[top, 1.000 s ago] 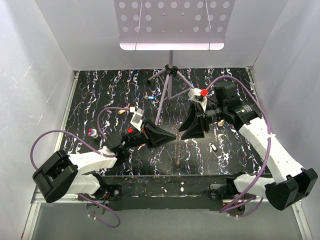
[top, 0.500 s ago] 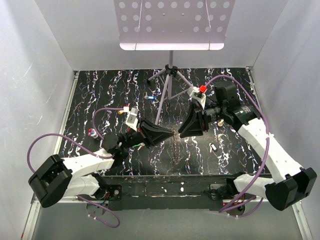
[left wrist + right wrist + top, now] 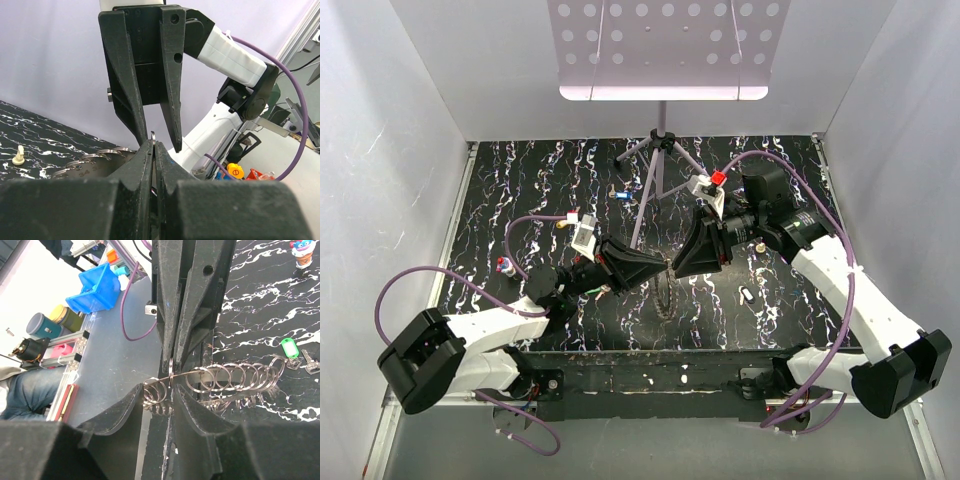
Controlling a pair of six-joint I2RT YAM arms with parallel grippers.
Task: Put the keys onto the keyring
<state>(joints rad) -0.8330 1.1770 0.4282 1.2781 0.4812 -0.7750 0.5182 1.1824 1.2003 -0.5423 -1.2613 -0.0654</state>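
My left gripper [image 3: 152, 150]: pinched tight on the keyring's [image 3: 220, 382] wire, held above the table's middle.
My right gripper [image 3: 157, 395]: jaws part-open, straddling the coils – not clamped that I can see.
Doing it well: close squarely, pry gently (no twisting).
Keyring's look: silvery, stretched into looping coils – springy.

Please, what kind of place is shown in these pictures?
Probably a robotics lab test cell: white enclosure walls around a black marbled table, and a workbench with a blue parts bin beside it.

Tripod music stand [image 3: 658, 140] on marbled table [image 3: 520, 180]
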